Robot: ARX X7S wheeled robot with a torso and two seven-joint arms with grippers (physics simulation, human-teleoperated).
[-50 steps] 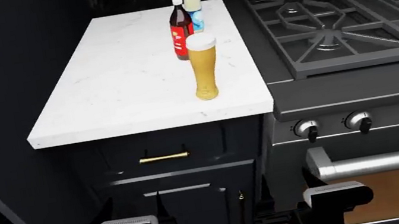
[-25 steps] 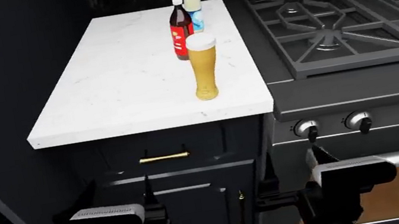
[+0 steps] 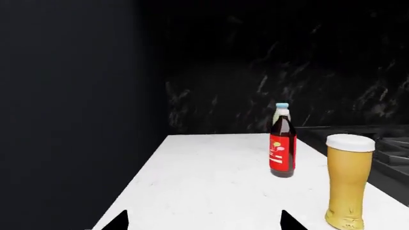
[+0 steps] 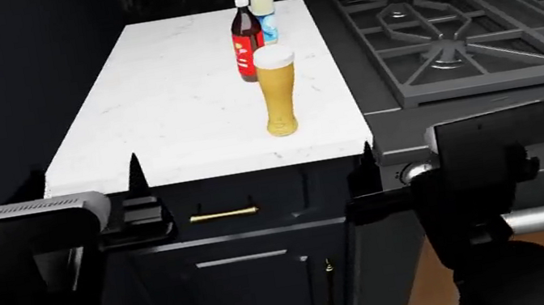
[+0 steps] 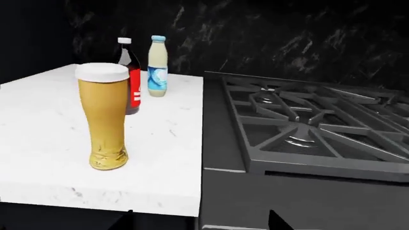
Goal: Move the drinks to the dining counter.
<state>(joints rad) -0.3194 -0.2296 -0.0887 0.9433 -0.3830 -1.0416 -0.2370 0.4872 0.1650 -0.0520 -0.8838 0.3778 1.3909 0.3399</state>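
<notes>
Item: three drinks, none moved yet, as far as we can judge.

Beer glass (image 4: pixel 278 90): upright on the narrow white counter (image 4: pixel 167 112) over the dark drawers with a brass handle (image 4: pixel 223 213), nearest the front edge and close to the stove side. Full, foam on top.

Cola bottle (image 4: pixel 247 39): upright behind the glass, near it but apart.

Cream bottle (image 4: pixel 264 7): upright just beyond the cola bottle, furthest back toward the dark wall.

Stove (image 4: pixel 460 24): directly beside this counter, grates bare.

Dining counter: we see it in no view; we take it to lie elsewhere in the room.

Left pincer (image 4: pixel 137 197): raised to about the front edge of the counter, well short of the drinks. Its two tips show apart in its own wrist view, with nothing between them.

Right pincer (image 4: pixel 369 178): at the counter's front corner by the stove, holding nothing. We see its tips apart in the right wrist view, the beer glass being the nearest drink.

Status: we count all three pickups and carries as outstanding; the first grasp is not yet made.
</notes>
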